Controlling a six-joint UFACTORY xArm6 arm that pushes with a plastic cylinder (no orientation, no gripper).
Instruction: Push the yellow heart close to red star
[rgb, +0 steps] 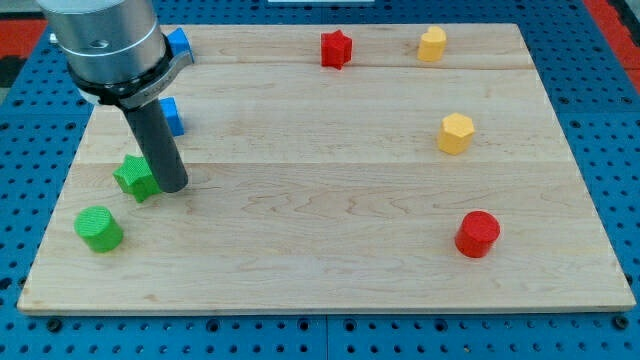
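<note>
Camera view: my tip touches the green star.
Two blue blocks (shapes unclear) sit half hidden behind the arm; it carries no claw.

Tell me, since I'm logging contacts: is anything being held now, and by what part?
Nothing is held. My tip only rests beside the green star, at its right edge, far from the yellow heart and red star.

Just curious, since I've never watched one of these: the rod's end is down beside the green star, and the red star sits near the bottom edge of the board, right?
Not quite. The camera view shows my tip beside the green star, but the red star sits near the board's top edge.
</note>
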